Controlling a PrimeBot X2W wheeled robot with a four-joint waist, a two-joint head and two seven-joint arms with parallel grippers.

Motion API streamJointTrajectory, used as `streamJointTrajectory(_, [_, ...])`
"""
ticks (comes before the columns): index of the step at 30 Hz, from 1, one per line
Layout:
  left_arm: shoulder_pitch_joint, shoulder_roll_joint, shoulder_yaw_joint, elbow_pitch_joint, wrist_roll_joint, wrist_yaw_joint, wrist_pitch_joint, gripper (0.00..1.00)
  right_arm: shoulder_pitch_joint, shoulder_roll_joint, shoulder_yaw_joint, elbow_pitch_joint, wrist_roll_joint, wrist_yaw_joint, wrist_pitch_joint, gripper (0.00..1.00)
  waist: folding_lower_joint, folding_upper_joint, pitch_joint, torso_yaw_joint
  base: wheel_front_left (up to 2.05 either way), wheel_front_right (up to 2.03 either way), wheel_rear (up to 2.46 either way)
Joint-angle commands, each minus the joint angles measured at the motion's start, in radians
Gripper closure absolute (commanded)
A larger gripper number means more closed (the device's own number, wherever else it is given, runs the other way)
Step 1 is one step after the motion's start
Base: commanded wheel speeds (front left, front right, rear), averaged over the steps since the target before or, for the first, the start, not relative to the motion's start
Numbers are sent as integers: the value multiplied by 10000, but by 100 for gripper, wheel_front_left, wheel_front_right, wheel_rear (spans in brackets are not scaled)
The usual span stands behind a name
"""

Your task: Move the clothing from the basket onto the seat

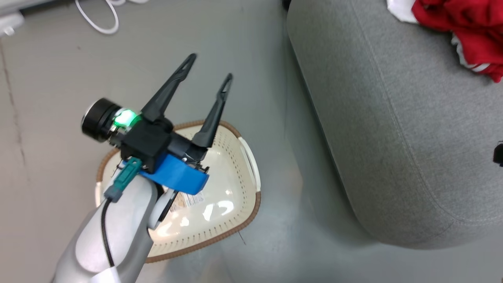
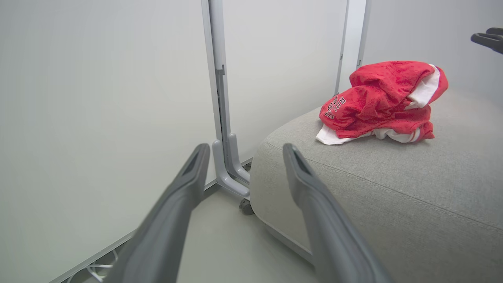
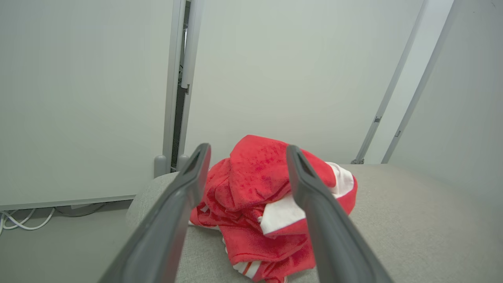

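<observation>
"On the seat, up at its far corner in the head view — that's where the clothing lies, a crumpled red heap with white panels and stripes."

"And the basket?"

"Standing on the floor just beside the seat, apart from it. Its glossy cream bottom shows, with a barcode label stuck inside."

"Where's the left gripper?"

"Above the basket's far rim, fingers spread wide and nothing between them. Its pale forearm crosses the near side of the basket."

"The right gripper?"

"Low over the seat, pointing at the heap. Its wrist view shows both fingers apart — the clothing sits beyond them on the cushion, and I can't tell whether the tips touch the fabric."

"Anything else?"

"A white cable looped on the floor, well away from the basket."
</observation>
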Motion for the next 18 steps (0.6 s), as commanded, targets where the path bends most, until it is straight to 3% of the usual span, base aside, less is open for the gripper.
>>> streamJointTrajectory(1, [412,-98,366,-32,-79,117,-48,0,340,36,230,-218,77,-3,0,0,1,0,-935,303,0,0,0])
streamJointTrajectory(11, [2402,-649,2652,-74,-11,240,-49,0,1890,451,1637,-871,235,-3,1,0,1,0,-2665,1289,0,0,0])
streamJointTrajectory(18, [3705,-1129,3963,-58,308,222,-48,0,2752,835,1977,-607,535,-1,1,0,1,0,-3595,1815,0,0,0])
